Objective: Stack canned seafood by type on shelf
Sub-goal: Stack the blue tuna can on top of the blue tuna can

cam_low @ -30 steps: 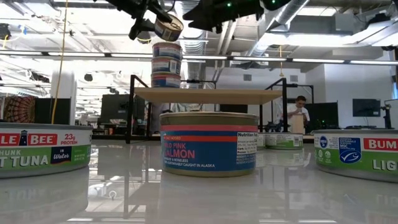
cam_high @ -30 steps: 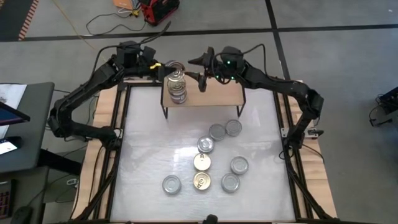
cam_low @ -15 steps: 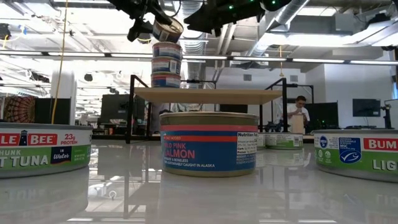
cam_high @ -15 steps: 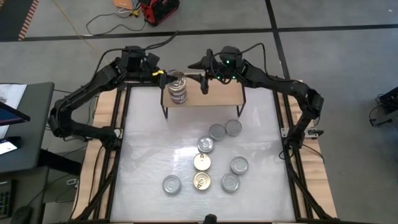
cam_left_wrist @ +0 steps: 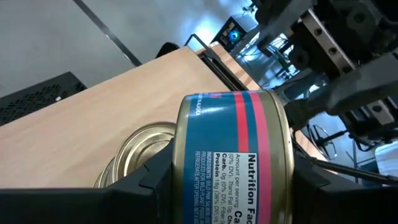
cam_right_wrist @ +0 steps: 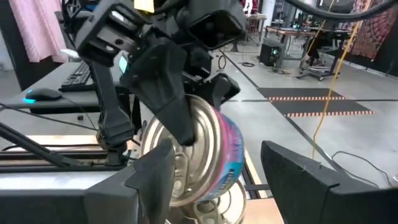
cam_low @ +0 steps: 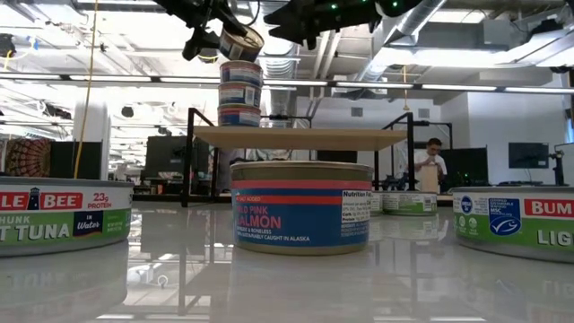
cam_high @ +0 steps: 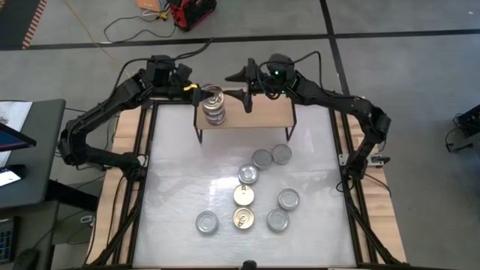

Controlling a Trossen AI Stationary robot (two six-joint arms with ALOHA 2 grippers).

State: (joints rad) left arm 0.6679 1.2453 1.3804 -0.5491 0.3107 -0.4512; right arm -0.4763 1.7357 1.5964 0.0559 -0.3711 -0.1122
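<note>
The shelf [cam_high: 255,114] stands at the table's far side with a stack of three tins [cam_low: 239,90] on its left end. My left gripper [cam_high: 201,90] is shut on a blue-and-red-labelled tin [cam_left_wrist: 233,162], held tilted just over the stack's gold top lid [cam_left_wrist: 140,149]. Whether that tin touches the stack, I cannot tell. My right gripper [cam_high: 245,97] hangs open over the shelf's middle, just right of the held tin [cam_right_wrist: 199,149], touching nothing. Several more tins [cam_high: 255,187] stand on the table. My left gripper pinches the tin by its two flat ends, with one finger [cam_right_wrist: 171,99] across the lid [cam_right_wrist: 193,134] and the other on the bottom. The fingers come slanting down from the table's far left. The tin is tipped on edge, its label wall [cam_left_wrist: 242,180] facing my wrist.
Silver- and gold-lidded tins are scattered across the middle and near part of the table, with a salmon tin [cam_low: 300,215] nearest the low camera between two tuna tins [cam_low: 54,215], [cam_low: 520,220]. The right half of the shelf board [cam_low: 359,136] is bare.
My left gripper has brought the tilted tin a little toward the near edge and down, from behind the stack to right over its top.
</note>
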